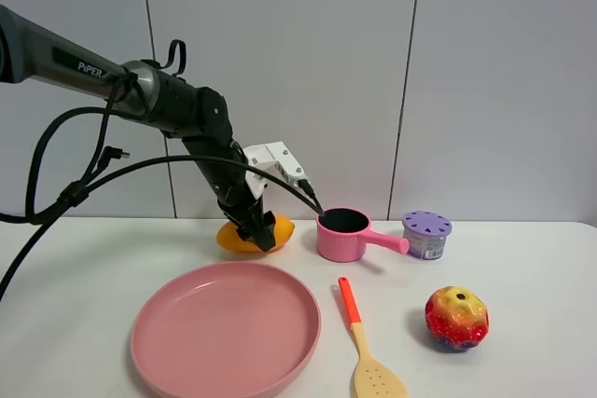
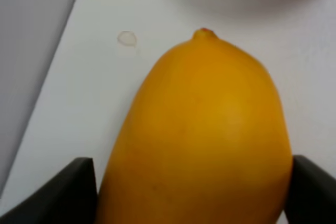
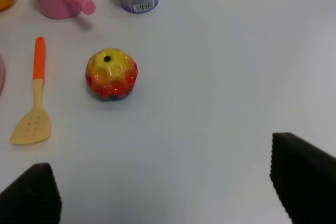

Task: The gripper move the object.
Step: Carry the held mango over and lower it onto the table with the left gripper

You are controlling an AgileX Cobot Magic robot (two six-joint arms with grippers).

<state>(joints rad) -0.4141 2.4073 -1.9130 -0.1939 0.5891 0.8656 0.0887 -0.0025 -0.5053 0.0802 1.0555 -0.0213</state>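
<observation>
While my left gripper (image 1: 254, 224) is down at the back of the table (image 1: 532, 361), its 2 fingers (image 2: 58, 195) flank the object (image 2: 205, 129), 1 on each side of the broad end. I see no gap between pad and skin on either side, so I judge the jaws clamped on it, though it looks to be resting on the table and not lifted.

The relation that matters is this: the object lies straight ahead of my left gripper, its long axis running away from me along my line of reach, and my fingers cross its short axis. The wide end sits nearest, between the fingers; the narrow end with its small nipple is farthest from me.

Seen from the high camera, that long axis runs side to side along the back edge, close to the wall (image 1: 326, 62), and the narrow tip points toward the pink pot (image 1: 340, 235), which stands just beside it. Any move along that axis would push the tip at the pot, so I judge that up and toward the front is the safer way out.

My right gripper (image 3: 165, 190) is spread wide with nothing between its fingers and sits well apart, short of the round red-yellow fruit (image 3: 111, 73). The left is plainly the nearer arm.
</observation>
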